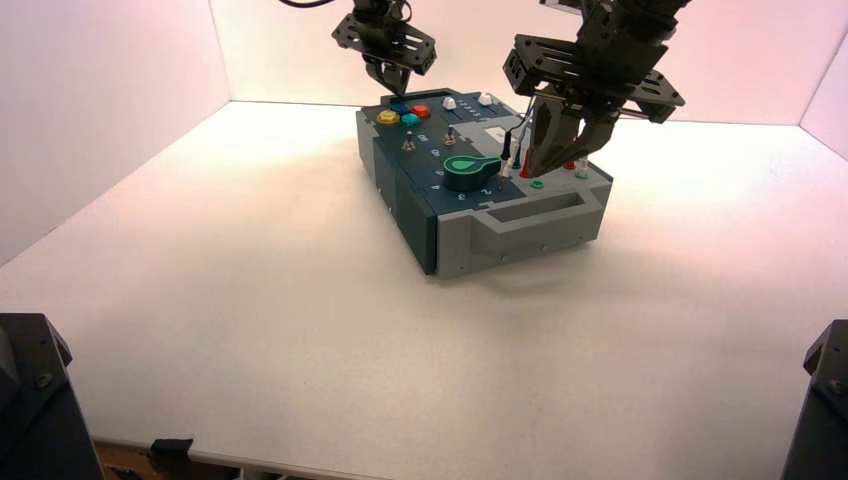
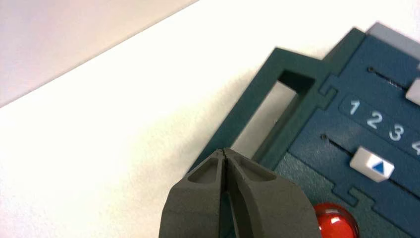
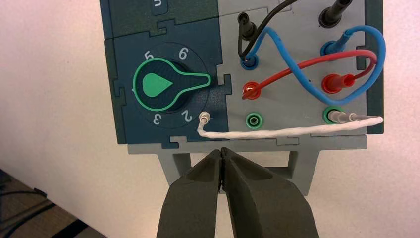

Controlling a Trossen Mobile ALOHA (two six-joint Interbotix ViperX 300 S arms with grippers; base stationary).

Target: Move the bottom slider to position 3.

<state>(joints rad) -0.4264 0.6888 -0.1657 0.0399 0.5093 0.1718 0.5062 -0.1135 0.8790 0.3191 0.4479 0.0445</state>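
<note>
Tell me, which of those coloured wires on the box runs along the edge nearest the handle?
The white wire. It lies flat along the panel's edge by the grey handle, while the red wire, blue wire and black wire loop higher among the sockets.

The high camera sits above and behind both arms, looking down and forward across the white tabletop (image 1: 250, 300) to the box (image 1: 480, 180) at mid-distance. The left wrist camera hangs close over the box's far end, past its own tool (image 2: 225, 153), catching the slider (image 2: 371, 166). The right wrist camera looks straight down on the green dial (image 3: 161, 87) and wires, both also visible from above.
</note>
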